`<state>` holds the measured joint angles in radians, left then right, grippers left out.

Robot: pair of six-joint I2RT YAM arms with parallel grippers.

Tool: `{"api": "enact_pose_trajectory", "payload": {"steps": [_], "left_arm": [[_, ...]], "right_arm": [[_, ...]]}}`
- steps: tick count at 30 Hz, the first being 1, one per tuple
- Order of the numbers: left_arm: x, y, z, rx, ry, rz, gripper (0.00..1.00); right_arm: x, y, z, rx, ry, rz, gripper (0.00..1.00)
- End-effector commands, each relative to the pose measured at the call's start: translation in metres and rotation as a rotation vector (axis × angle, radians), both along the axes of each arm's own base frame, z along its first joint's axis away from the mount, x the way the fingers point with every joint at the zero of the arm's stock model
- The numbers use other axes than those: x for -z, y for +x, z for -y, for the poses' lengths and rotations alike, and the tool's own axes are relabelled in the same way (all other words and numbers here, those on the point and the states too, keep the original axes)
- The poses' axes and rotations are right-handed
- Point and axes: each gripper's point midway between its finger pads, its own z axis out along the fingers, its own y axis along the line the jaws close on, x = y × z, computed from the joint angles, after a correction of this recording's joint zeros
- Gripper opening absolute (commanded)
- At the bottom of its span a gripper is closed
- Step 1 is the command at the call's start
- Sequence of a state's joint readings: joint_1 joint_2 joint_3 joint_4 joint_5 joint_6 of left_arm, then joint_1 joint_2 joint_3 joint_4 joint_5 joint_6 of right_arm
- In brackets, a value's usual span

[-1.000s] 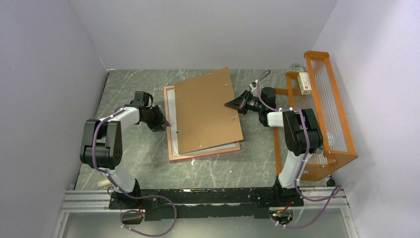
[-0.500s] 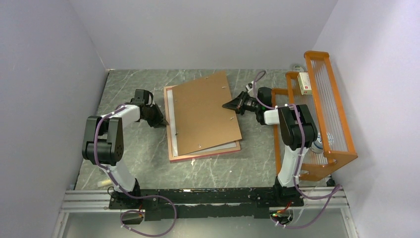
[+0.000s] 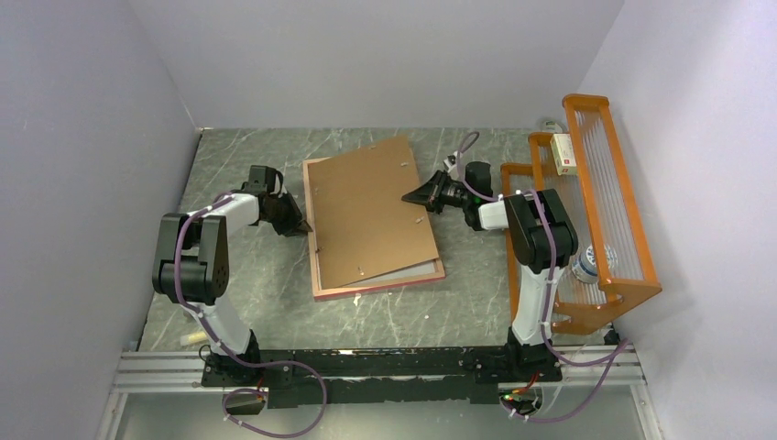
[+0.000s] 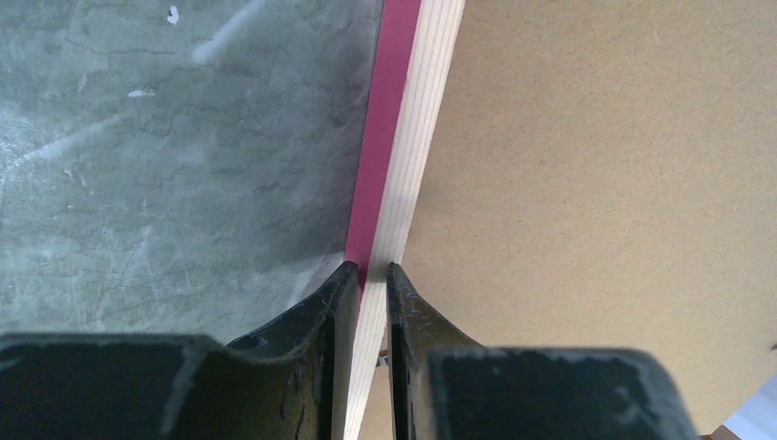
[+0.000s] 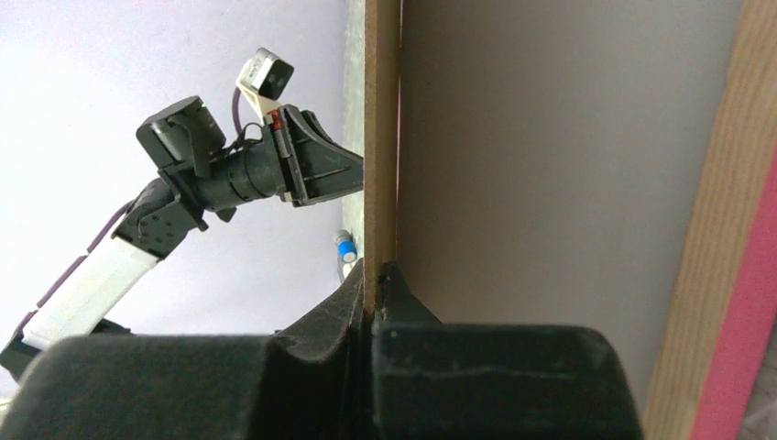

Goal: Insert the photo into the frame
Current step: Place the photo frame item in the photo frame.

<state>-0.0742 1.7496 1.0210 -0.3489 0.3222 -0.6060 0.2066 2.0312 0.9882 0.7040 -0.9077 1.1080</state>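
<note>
Left wrist view: left jaws clamp the edge of the frame [image 4: 423, 137], which lies on the table [image 4: 183, 137]. Right jaws pinch the backing board [image 5: 382, 137], tilted over the photo [image 5: 550, 165] inside the frame.

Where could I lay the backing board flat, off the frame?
Best: the bare table strip between the frame and the arm bases. Smaller patch: far-left corner, behind the left gripper. Crowded: right side, between the backing board, right gripper and orange rack.

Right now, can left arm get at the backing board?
Likely not: the left gripper is clamped on the frame. The backing board lies just beside it, with the right gripper holding its far edge.
</note>
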Motion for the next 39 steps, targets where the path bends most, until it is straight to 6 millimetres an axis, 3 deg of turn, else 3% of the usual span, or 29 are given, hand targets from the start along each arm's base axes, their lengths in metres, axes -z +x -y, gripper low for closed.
{"api": "enact_pose_trajectory", "payload": {"steps": [1, 7, 12, 25, 39], "left_arm": [[-0.001, 0.006, 0.001, 0.028, -0.010, 0.020, 0.23], [-0.002, 0.006, 0.000, 0.031, -0.010, 0.022, 0.22], [-0.005, 0.007, -0.001, 0.024, -0.010, 0.031, 0.23], [-0.009, 0.006, -0.006, 0.010, 0.003, 0.042, 0.31], [-0.022, 0.013, -0.007, 0.005, -0.001, 0.101, 0.57]], "right_arm": [[-0.025, 0.011, -0.013, -0.019, 0.030, 0.104, 0.00], [-0.015, 0.011, -0.013, -0.017, 0.005, 0.084, 0.02], [-0.004, 0.012, -0.011, -0.017, -0.067, 0.059, 0.24], [0.012, 0.008, -0.009, -0.027, -0.339, 0.050, 0.67], [0.017, 0.009, 0.015, -0.016, -0.598, -0.001, 0.78]]}}
